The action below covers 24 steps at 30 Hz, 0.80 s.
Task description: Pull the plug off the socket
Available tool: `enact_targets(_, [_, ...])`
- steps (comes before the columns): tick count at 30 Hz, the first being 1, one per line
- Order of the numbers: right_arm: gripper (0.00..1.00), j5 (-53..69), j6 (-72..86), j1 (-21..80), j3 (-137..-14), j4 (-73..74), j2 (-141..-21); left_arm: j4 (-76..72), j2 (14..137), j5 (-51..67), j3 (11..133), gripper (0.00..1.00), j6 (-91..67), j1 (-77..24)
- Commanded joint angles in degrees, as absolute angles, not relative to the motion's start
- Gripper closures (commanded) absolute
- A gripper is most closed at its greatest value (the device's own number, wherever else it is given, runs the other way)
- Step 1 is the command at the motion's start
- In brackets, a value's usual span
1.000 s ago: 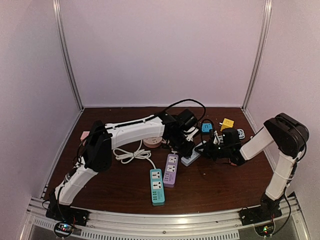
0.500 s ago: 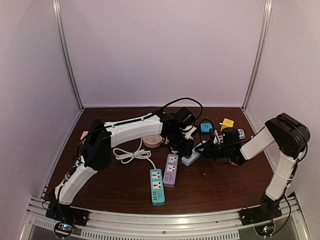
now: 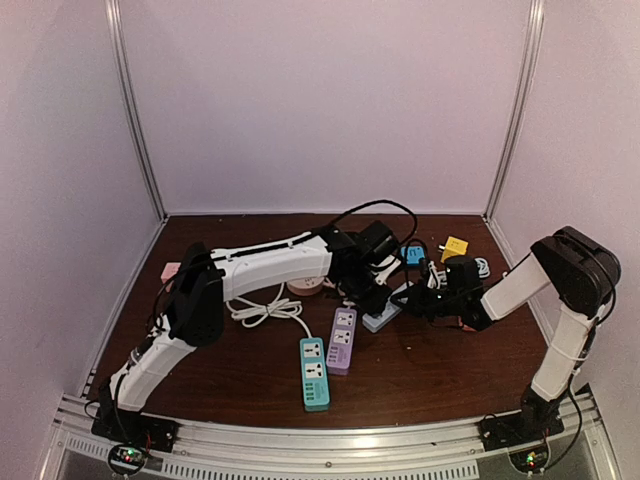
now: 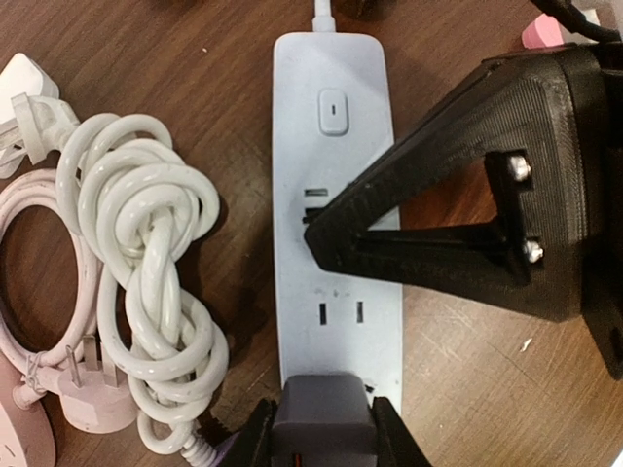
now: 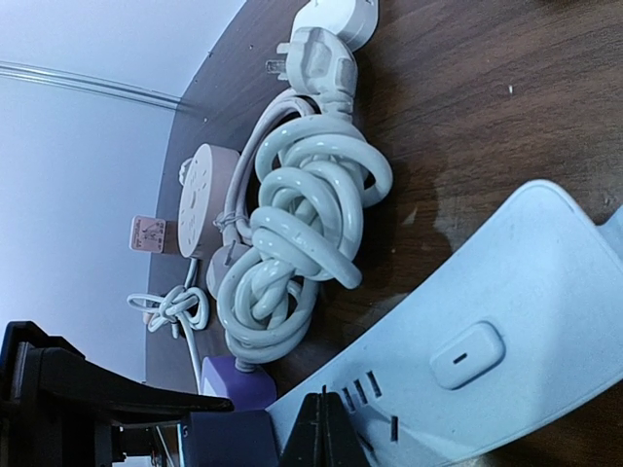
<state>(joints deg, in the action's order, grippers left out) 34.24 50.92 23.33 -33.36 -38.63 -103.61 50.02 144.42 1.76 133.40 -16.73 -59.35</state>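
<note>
- Closest to the table's near edge, on the near side of the white power strip (image 3: pixel 383 318), lie a purple strip (image 3: pixel 343 340) and a teal strip (image 3: pixel 314 372). I judge neither to be part of this job.
- The dark grey plug (image 4: pixel 321 413) sits over the last outlet of the white power strip, at the end closest to my left wrist camera.
- My left gripper (image 4: pixel 323 443) is clenched on that plug, with 1 finger against each of its 2 sides.
- My right gripper (image 4: pixel 321 236) is closed tight with nothing between its fingers. Its tip presses on the face of the white power strip about midway along, between the plug and the switch button (image 4: pixel 334 110). I judge it is pinning the strip down.
- So 2 steps look done: the grasp on the plug and the brace on the strip. The pull itself is what remains.
- I see no gap between the plug and the strip, and the plug's body hides its pins. I cannot tell whether it has begun to lift, and I judge it is not yet out.
- A coiled white cable (image 4: pixel 146 311) lies just beside the strip, on the side away from my right gripper.
- Beyond the strip's far end, well apart from it, stand a blue adapter (image 3: pixel 413 255) and a yellow adapter (image 3: pixel 455 247).
</note>
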Motion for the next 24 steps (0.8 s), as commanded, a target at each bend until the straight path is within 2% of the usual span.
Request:
enact_targets(1, [1.00, 28.90, 49.75, 23.10, -29.25, -23.02, -106.97, 44.43, 136.64, -0.75, 138.56, 1.00, -12.45, -60.72])
enact_targets(24, [1.00, 28.43, 49.16, 23.15, -30.39, -21.67, -106.33, 44.14, 130.22, -1.30, 133.11, 1.00, -15.09, -59.99])
